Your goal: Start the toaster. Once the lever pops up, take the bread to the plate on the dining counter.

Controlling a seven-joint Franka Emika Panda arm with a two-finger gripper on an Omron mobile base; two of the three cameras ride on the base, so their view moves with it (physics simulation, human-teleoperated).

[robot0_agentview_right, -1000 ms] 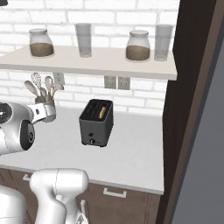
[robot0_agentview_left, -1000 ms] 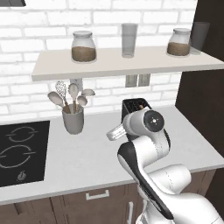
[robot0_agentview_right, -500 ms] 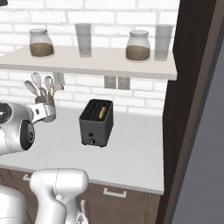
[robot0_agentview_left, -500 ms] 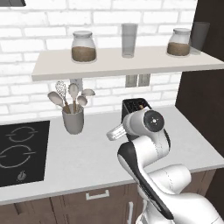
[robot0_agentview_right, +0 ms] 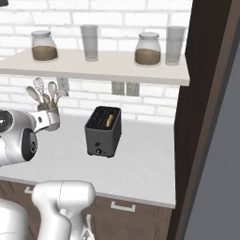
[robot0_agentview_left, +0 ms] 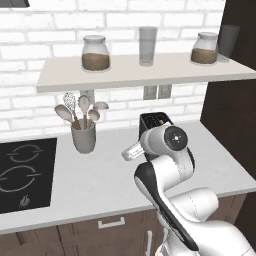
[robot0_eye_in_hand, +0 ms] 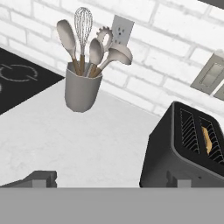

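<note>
The dark grey boxy two-slot toaster (robot0_agentview_right: 103, 131) is seen standing on the white speckled table (robot0_agentview_right: 140, 168), below the pale wall shelf (robot0_agentview_right: 103, 65) that carries jars and glasses. A pale tan bread slice (robot0_agentview_right: 109, 120) is sunk in the slot nearer the wall's right side — its edge is seen in the hand view too (robot0_eye_in_hand: 207, 139). The small black lever (robot0_agentview_right: 98, 152) is seen low on the narrow front face. A grey cup of kitchen utensils (robot0_eye_in_hand: 81, 89) is placed well left of the toaster, beside the black cooktop (robot0_agentview_left: 22, 172). The pincer (robot0_eye_in_hand: 111, 178) is released, its two dark tips spread wide — nothing is held between them, and it is kept apart from the toaster.
</note>
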